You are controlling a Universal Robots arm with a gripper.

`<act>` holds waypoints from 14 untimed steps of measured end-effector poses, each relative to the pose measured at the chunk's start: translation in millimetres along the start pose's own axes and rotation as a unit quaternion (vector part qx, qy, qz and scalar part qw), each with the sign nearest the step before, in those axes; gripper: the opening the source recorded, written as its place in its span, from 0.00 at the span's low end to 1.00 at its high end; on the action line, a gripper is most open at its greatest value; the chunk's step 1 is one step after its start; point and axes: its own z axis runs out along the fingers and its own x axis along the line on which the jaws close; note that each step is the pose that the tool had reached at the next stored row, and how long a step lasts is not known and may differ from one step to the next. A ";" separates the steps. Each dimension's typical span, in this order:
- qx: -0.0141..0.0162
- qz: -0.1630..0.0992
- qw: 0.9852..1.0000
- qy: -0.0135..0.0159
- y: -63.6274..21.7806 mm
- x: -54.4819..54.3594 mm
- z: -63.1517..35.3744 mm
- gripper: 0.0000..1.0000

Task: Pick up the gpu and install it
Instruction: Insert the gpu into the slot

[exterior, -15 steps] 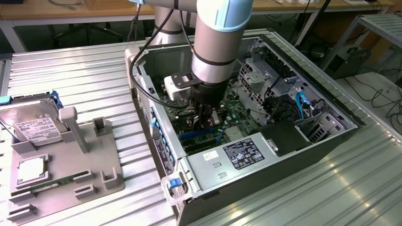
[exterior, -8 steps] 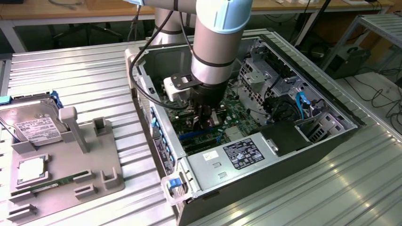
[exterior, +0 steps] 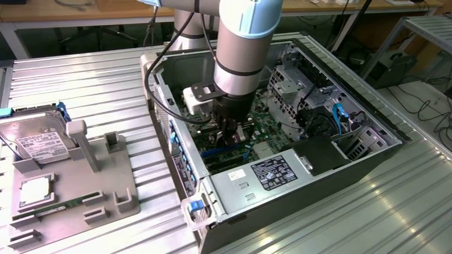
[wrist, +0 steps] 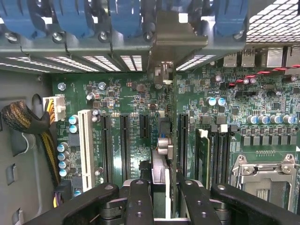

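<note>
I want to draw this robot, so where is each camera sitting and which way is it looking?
Exterior view: sits off the arm, above the metal table, looking down into the open computer case; the arm and its claw show.
Wrist view: rides on the wrist, looking along the claw at the motherboard; the claw's dark fingers show, closed on the gpu, seen edge-on.
Shared: both show the claw, the motherboard and the inside of the case.

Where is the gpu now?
The gpu stands edge-on over the motherboard slots inside the case, held in the tool; in the exterior view, under the arm.
</note>
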 end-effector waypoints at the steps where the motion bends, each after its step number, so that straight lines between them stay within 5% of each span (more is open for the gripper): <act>1: 0.000 0.000 1.000 0.000 0.1 0.0 0.2 0.28; 14: -0.001 0.000 1.000 0.000 -0.3 0.0 2.5 0.28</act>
